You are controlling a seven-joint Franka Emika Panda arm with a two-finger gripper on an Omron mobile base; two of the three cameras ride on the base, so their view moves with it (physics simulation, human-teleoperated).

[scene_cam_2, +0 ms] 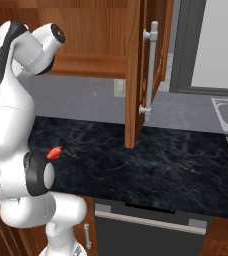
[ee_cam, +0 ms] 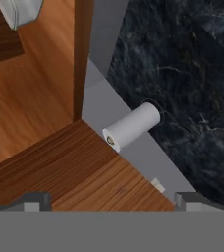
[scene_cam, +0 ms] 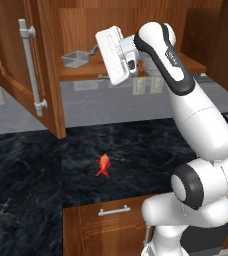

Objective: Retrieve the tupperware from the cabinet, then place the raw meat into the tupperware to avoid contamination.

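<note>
The gripper [ee_cam: 109,199] is raised in front of the open cabinet [scene_cam: 46,100], its jaws spread wide with nothing between them. In the hand view the two fingertips [ee_cam: 33,201] stand far apart at the bottom, over the wooden shelf [ee_cam: 74,167] edge. The tupperware [scene_cam: 76,59] sits on that shelf, off to the left of the jaws in the left base view; the pale object at the top left corner of the hand view is probably the same container, though too little shows to be sure. The raw meat [scene_cam: 103,165] lies on the dark counter [scene_cam: 26,165], well below the jaws. A white paper roll [ee_cam: 132,126] lies beyond the jaws, between shelf edge and counter.
</note>
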